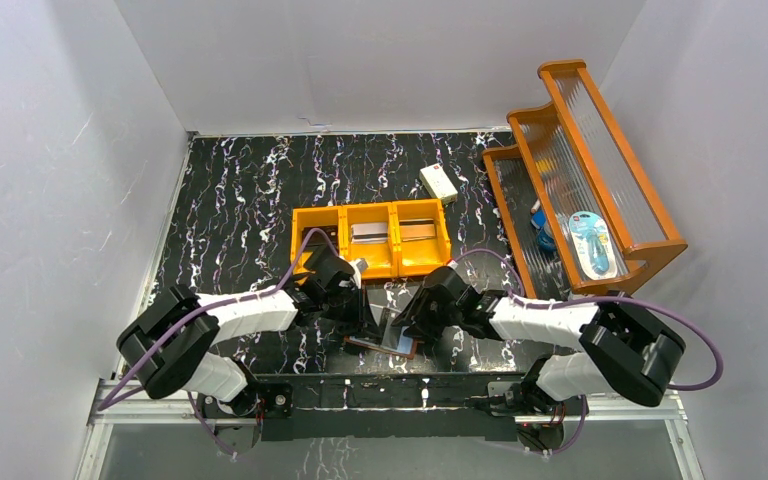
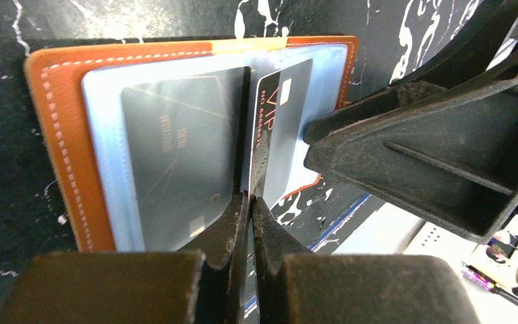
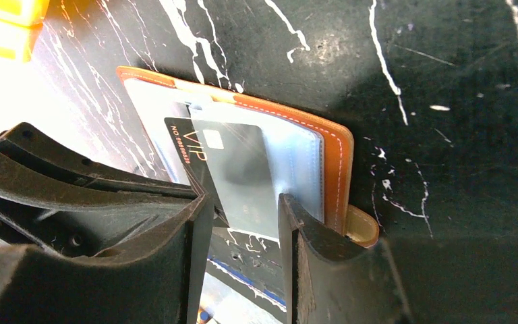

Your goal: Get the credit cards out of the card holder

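The card holder (image 1: 392,342) lies open on the black marbled table (image 1: 240,190) at lower centre of the overhead view, with the left gripper (image 1: 367,326) and right gripper (image 1: 415,322) meeting over it from either side. Higher in the frame, an orange tray (image 1: 305,225) holds a grey-silver card (image 1: 368,233) in its middle compartment and a second card (image 1: 418,232) in the right one, which suggests part of the job is done. A cream-white box (image 1: 438,183) sits beyond, and a wooden rack (image 1: 600,150) stands at far right.

From the left wrist, the left gripper (image 2: 249,202) is clamped tight on the near edge of a black VIP card (image 2: 280,121), tilted up at centre frame and seemingly only partly clear of its pale blue sleeve. A grey card (image 2: 175,155) lies flat in the pocket at left of frame, untouched.

From the right wrist, the right gripper (image 3: 246,223) shows its jaws apart at bottom centre, astride the near edge of the clear leaf over the covered part of the black card, with the brown snap tab (image 3: 363,226) at lower right. Whether they press on the holder cannot be told. By these views two cards are yet to come out, the black one first
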`<state>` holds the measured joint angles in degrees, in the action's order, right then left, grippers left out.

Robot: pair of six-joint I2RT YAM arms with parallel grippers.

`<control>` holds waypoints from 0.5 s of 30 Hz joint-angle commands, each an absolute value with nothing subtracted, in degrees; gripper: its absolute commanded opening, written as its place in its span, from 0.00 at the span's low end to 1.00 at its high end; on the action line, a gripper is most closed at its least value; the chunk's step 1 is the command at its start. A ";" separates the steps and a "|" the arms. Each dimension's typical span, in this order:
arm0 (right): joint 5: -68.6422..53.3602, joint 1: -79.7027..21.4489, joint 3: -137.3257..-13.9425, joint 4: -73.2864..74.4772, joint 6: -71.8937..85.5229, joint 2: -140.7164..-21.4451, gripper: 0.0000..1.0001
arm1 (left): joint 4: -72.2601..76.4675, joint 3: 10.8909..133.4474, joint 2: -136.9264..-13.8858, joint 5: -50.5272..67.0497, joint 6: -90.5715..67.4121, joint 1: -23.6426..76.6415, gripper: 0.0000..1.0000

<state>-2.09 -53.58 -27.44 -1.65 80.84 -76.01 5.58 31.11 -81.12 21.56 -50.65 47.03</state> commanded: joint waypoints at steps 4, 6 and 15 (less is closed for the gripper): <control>1.93 -52.75 -24.52 7.99 79.06 -75.09 0.50 | -3.38 31.54 -75.18 16.41 -47.56 46.90 0.00; 1.94 -52.71 -24.72 8.19 78.87 -75.00 0.50 | -3.39 31.22 -74.45 16.19 -47.54 46.88 0.00; 1.70 -52.73 -33.73 8.22 68.24 -68.39 0.51 | -1.54 32.55 -75.89 18.55 -47.35 46.93 0.00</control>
<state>0.45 -52.93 -29.26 6.35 75.20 -71.79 0.14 31.24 -75.37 18.04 -48.69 47.03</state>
